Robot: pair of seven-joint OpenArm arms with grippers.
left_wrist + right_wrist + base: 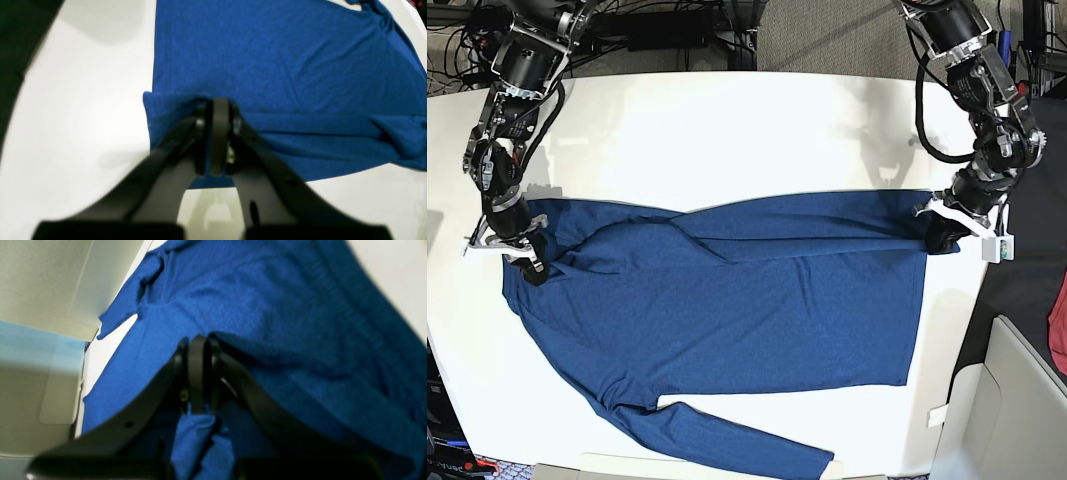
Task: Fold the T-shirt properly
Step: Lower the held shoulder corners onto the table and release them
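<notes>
The dark-blue T-shirt (727, 310) lies spread across the white table (727, 130), collar end to the left and hem to the right. Its far edge is folded over the body, and one long sleeve (727, 440) trails along the near edge. My left gripper (942, 236) sits at the far hem corner. In the left wrist view the left gripper (218, 106) is shut with T-shirt (283, 60) fabric pinched between its fingers. My right gripper (527, 262) is at the shoulder end. In the right wrist view the right gripper (198, 343) is shut on a bunched fold of the T-shirt (267, 306).
A red cloth (1059, 320) shows at the right edge, beside a beige bin (1017, 400) off the table's near right corner. Cables and dark equipment (677, 30) run behind the table's far edge. The table's right edge lies close to the left gripper.
</notes>
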